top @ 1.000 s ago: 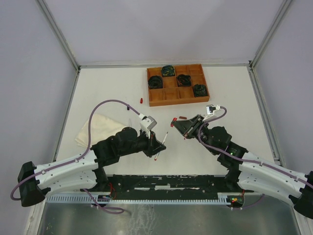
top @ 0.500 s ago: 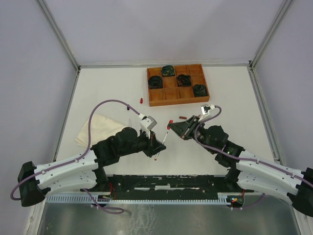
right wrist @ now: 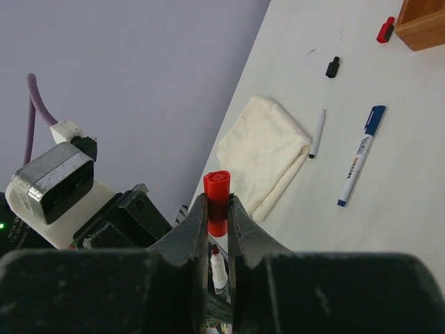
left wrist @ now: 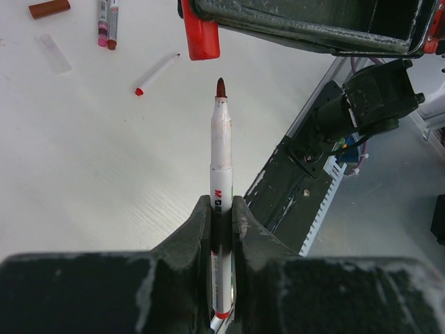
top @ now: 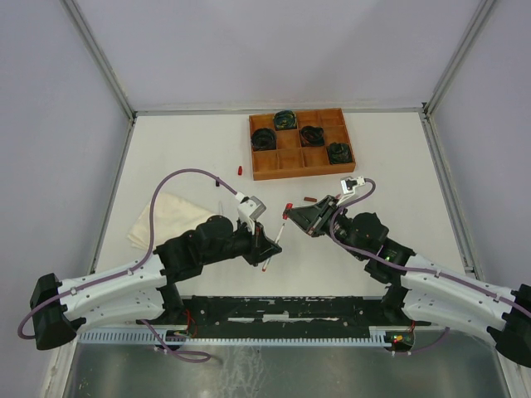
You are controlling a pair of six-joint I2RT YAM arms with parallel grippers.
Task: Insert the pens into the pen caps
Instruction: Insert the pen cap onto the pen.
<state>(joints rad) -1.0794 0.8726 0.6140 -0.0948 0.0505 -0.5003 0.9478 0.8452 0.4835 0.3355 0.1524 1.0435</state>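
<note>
My left gripper (top: 271,246) (left wrist: 221,209) is shut on a white-barrelled pen (left wrist: 221,156) with a dark red tip, pointing up and away from the jaws. My right gripper (top: 289,215) (right wrist: 217,209) is shut on a red pen cap (right wrist: 217,198) (left wrist: 201,36). The cap hangs just beyond the pen's tip, slightly to its left in the left wrist view, with a small gap between them. In the right wrist view the pen (right wrist: 218,264) shows right under the cap. More pens (right wrist: 358,156) (right wrist: 317,132) (left wrist: 157,72) and loose caps (right wrist: 333,67) (right wrist: 384,29) (left wrist: 49,8) lie on the table.
A wooden tray (top: 289,159) with dark cable coils stands at the back. A folded cream cloth (top: 164,217) (right wrist: 264,149) lies at the left. A red cap (top: 240,170) and a brown cap (top: 309,199) lie near the tray.
The right gripper has moved left with the red cap, closing on the pen's tip. Over the last half second it has barely shifted. The left arm has held still.
</note>
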